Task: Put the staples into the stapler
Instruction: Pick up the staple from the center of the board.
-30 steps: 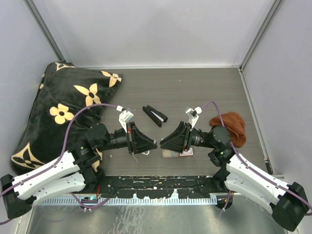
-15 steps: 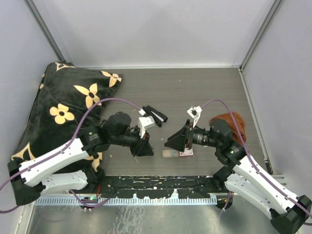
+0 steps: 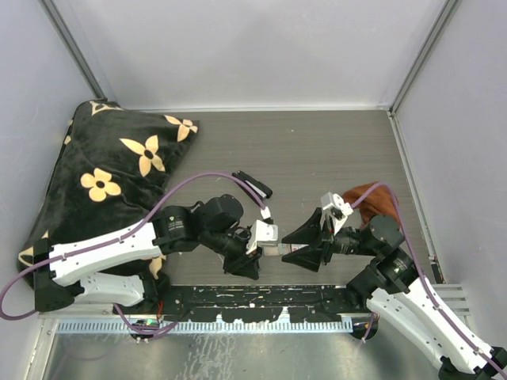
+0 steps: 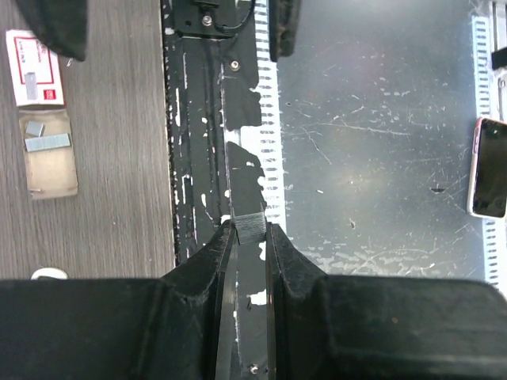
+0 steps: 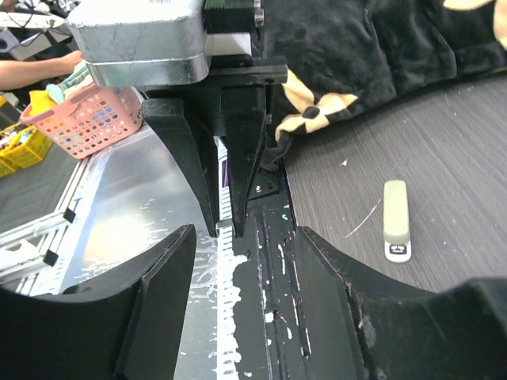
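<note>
A short grey strip of staples (image 4: 252, 226) is pinched at the tips of my left gripper (image 4: 249, 230), which hangs over the black rail at the table's near edge. More staples (image 4: 47, 142) lie in a small cardboard tray beside the red-and-white box (image 4: 33, 71) on the wood. The black stapler (image 3: 252, 184) lies farther back on the table, apart from both arms. My right gripper (image 5: 245, 237) faces the left gripper (image 5: 224, 226) tip to tip, jaws wide, nothing between them. In the top view the left gripper (image 3: 255, 264) and right gripper (image 3: 298, 248) nearly meet.
A cream-green oblong (image 5: 396, 210) lies on the wood beside the rail. A black flowered pillow (image 3: 103, 174) fills the left side, a brown cloth (image 3: 372, 199) sits at the right. A phone (image 4: 488, 168) and a pink basket (image 5: 87, 119) lie off the table.
The left arm has swung right and toward the near edge, keeping its grip on the strip. The right gripper has drawn back to the right and its jaws have spread wider.
</note>
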You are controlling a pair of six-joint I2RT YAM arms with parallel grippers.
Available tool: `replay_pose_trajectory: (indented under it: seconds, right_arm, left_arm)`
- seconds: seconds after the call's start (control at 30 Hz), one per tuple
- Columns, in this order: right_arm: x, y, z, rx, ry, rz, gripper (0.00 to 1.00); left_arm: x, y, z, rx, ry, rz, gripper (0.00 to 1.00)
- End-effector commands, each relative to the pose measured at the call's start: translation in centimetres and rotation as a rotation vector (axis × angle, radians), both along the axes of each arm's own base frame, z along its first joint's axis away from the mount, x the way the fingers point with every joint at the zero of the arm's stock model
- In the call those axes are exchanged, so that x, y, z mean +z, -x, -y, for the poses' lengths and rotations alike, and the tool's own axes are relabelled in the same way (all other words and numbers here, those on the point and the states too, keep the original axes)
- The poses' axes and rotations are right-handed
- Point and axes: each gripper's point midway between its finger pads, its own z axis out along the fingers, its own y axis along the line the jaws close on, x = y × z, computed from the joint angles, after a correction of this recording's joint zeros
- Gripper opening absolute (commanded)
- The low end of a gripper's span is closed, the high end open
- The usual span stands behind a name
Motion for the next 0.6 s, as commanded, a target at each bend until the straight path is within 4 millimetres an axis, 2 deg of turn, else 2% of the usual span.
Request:
replay_pose_trajectory:
  seconds: [0.0, 0.13, 0.33, 0.57]
  right_arm:
    - [1.6, 0.7, 0.1, 0.048, -0.047, 0.142, 0.59]
    - [0.5, 0.5, -0.3, 0.065, -0.023, 0.109, 0.6]
    - [-0.4, 0.5, -1.4, 0.095, 0.017, 0.1, 0.61]
    - [-1.7, 1.4, -4.4, 0.124, 0.096, 0.179, 0.61]
  left_arm:
    - [1.6, 0.7, 0.6, -0.081, 0.038, 0.098, 0.0]
    - [1.9, 0.5, 0.6, -0.094, 0.034, 0.167, 0.0]
    - [1.7, -1.0, 0.1, -0.06, 0.02, 0.26, 0.0]
    - [1.8, -1.6, -0.1, -0.042, 0.039, 0.312, 0.0]
